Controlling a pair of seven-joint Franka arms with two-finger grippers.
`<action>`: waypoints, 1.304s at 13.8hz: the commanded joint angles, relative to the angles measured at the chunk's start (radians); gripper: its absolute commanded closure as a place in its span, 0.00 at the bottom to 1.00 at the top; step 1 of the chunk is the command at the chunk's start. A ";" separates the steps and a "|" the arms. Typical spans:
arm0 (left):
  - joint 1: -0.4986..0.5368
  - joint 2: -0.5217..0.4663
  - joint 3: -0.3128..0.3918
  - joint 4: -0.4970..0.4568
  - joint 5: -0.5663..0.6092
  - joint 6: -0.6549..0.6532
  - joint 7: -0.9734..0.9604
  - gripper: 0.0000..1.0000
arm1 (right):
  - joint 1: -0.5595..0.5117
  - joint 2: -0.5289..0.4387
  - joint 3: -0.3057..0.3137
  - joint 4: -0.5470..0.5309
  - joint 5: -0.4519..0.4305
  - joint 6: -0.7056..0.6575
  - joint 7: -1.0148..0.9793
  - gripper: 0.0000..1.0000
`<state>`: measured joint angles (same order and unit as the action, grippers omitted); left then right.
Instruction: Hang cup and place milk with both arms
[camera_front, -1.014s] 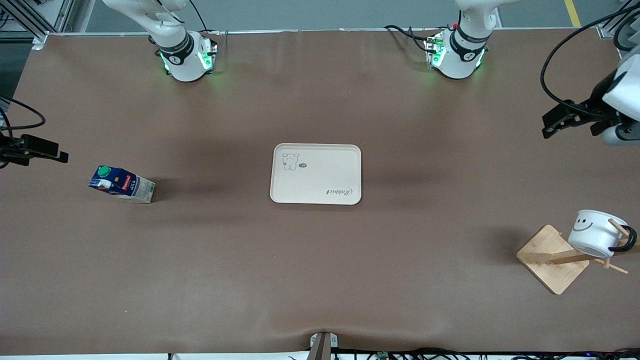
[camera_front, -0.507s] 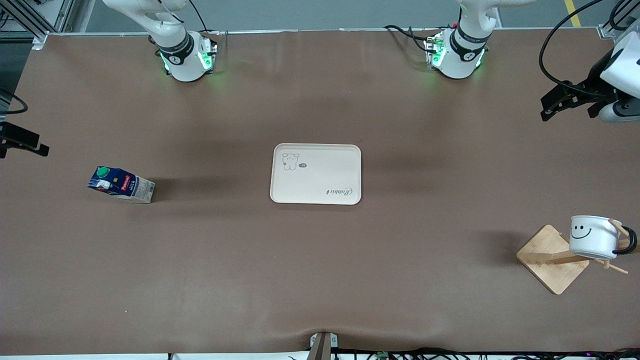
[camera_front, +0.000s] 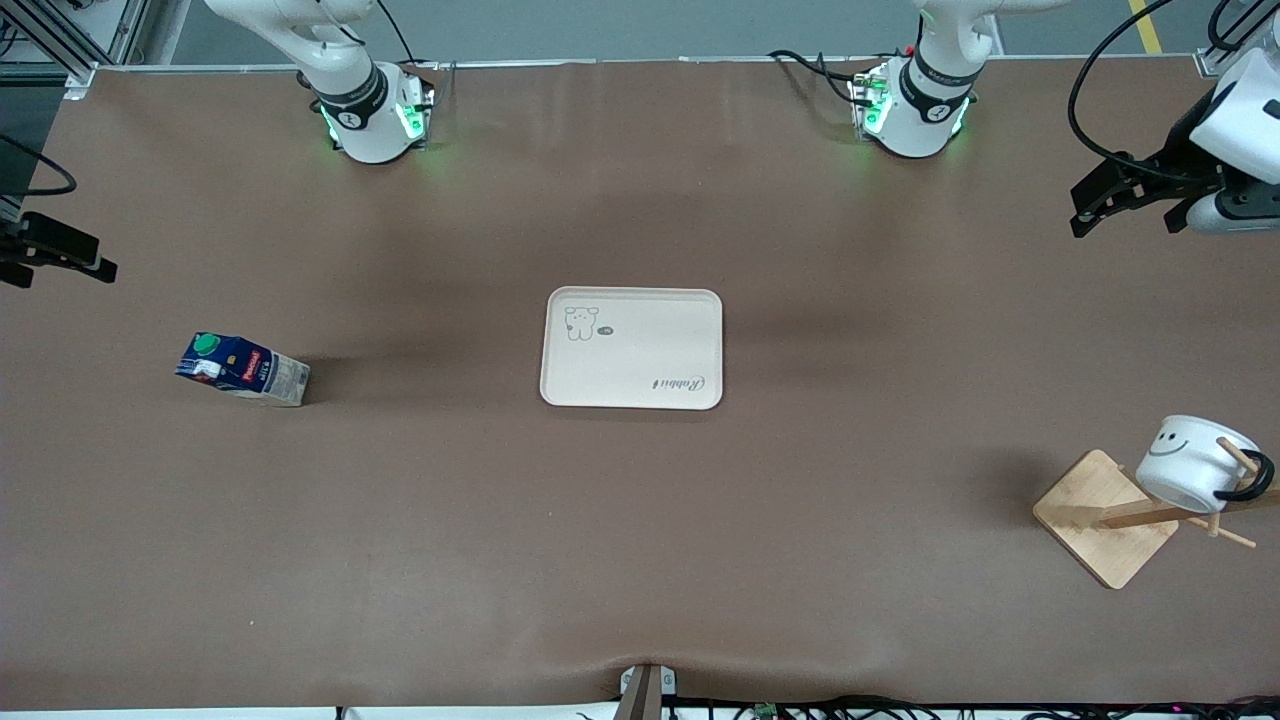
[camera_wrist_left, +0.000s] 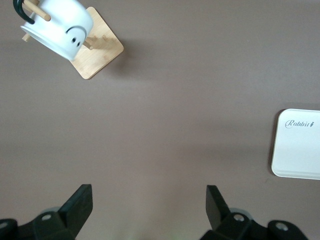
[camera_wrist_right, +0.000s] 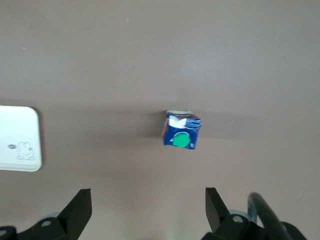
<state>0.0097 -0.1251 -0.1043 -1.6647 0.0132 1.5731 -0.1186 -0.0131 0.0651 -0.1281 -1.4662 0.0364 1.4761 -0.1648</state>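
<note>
The front view looks down from high across the table (camera_front: 640, 560), facing both bases. Each wrist view looks straight down from well above, apparently. The tray (camera_front: 631, 348) shows in all three.

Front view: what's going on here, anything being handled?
Nothing is held. The cup hangs by its handle on the wooden rack. The milk stands on the table, not on the white tray. The left end effector and right end effector hang open in the air near the table's ends.

Left claw (camera_front: 1135, 205) – right claw (camera_front: 62, 262) – agape.
</note>
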 joint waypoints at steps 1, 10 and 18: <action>0.018 -0.001 -0.008 0.000 -0.010 0.008 0.013 0.00 | 0.018 -0.019 0.001 0.026 -0.046 -0.008 0.019 0.00; 0.050 0.010 -0.005 0.057 -0.002 0.002 0.050 0.00 | 0.038 -0.041 -0.005 0.014 -0.033 -0.036 0.159 0.00; 0.053 0.051 -0.005 0.091 -0.004 -0.016 0.057 0.00 | 0.041 -0.143 -0.002 -0.103 -0.033 0.044 0.165 0.00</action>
<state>0.0529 -0.1074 -0.1023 -1.6260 0.0133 1.5740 -0.0775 0.0307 -0.0508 -0.1368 -1.5558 0.0120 1.5136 -0.0021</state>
